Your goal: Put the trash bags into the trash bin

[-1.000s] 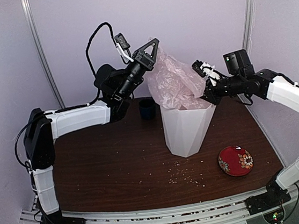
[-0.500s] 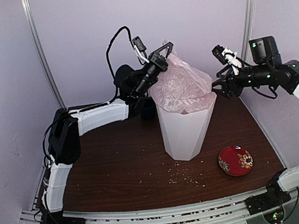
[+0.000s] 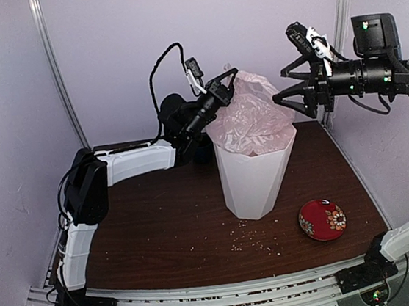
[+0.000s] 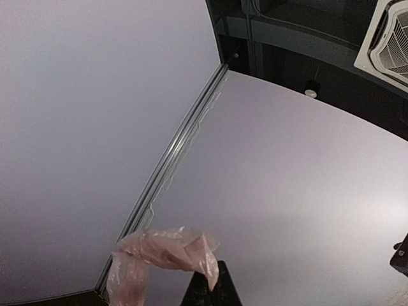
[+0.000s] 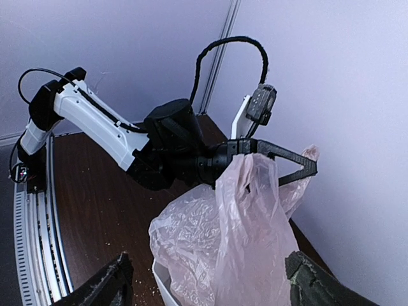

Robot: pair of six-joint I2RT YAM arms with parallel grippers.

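Note:
The pale pink trash bag (image 3: 251, 122) bulges out of the mouth of the white trash bin (image 3: 254, 184), its lower part inside the rim. My left gripper (image 3: 230, 77) is shut on a handle loop of the bag and holds it up above the bin's back left. In the left wrist view the pink handle (image 4: 162, 248) drapes from the closed fingertips (image 4: 220, 287). My right gripper (image 3: 280, 87) hangs open up and to the right of the bag, touching nothing. In the right wrist view the bag (image 5: 236, 248) lies beyond its spread fingers (image 5: 111, 287).
A red patterned dish (image 3: 323, 219) lies at the front right of the brown table (image 3: 147, 233). A small dark blue cup (image 3: 203, 150) stands behind the bin, partly hidden by my left arm. Crumbs (image 3: 255, 237) are scattered in front of the bin. Walls close in behind and on both sides.
My right gripper opened, let go of the bag and drew back up and to the right. My left gripper carried the handle to the right, over the bin.

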